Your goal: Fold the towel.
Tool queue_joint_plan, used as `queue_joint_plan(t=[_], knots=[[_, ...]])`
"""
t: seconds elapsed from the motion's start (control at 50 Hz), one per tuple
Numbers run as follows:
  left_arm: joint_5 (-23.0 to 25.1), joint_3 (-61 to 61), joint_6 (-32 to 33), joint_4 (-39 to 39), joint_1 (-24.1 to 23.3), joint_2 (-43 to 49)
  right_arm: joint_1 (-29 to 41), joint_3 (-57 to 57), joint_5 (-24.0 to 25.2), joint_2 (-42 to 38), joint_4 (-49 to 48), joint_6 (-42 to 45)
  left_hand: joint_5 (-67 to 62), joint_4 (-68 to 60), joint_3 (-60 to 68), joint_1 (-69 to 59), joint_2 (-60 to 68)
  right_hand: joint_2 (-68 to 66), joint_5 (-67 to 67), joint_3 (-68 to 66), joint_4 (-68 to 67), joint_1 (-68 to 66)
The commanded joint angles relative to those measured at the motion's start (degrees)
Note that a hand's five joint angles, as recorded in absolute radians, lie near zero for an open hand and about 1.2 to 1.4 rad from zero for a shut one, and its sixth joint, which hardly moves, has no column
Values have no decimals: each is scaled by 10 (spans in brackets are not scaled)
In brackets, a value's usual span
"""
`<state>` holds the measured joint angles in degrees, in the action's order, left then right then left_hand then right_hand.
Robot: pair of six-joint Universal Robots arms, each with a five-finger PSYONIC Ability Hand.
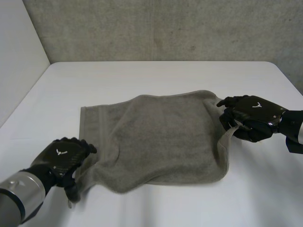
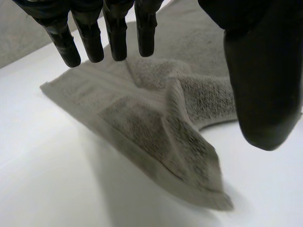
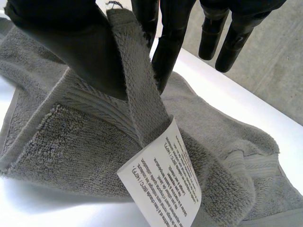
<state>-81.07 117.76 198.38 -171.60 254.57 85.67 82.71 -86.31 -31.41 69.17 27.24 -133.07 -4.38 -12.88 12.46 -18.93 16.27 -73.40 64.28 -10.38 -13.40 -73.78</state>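
The place looked like a bare robotics lab or test cell. A plain white desk (image 1: 156, 75) stood against a rough grey concrete wall (image 1: 165, 28), with a smooth white panel (image 1: 19, 47) beside it. The robot's left arm (image 1: 21, 191) and right arm (image 1: 293, 127) reached in over the desk.

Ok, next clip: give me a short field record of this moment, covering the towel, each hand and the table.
towel: grey terry towel, spread out but rumpled, not yet folded
surface: white table
left hand: black left hand at the towel's near left corner, fingers straight, thumb apart, nothing pinched
right hand: black right hand at the towel's right edge, thumb and fingers pinching the hem
label: white printed care label hanging from the pinched hem
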Motion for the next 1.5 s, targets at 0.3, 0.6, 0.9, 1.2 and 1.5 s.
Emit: queue_joint_plan(t=[0.3,0.6,0.9,1.2,1.5], knots=[[-205,-9,-68,-87,-130,100,1,-7,0,0,0,5,40,29,-25,85,-59,-35,26,4,34,-31],[-244,-16,-62,-159,-127,152,2,-11,1,0,-1,9,40,29,-25,85,-59,-35,26,4,34,-31],[-243,-31,-42,-166,-116,117,1,-12,0,0,-4,9,20,29,-25,65,-39,-35,26,4,34,-31],[-233,-31,-3,-174,-82,106,3,-15,0,0,-5,8,20,29,-25,65,-39,-35,26,4,34,-31],[-165,1,2,-167,-65,107,3,-17,0,0,-5,8,-11,29,-25,35,-8,-33,24,4,34,-29]])
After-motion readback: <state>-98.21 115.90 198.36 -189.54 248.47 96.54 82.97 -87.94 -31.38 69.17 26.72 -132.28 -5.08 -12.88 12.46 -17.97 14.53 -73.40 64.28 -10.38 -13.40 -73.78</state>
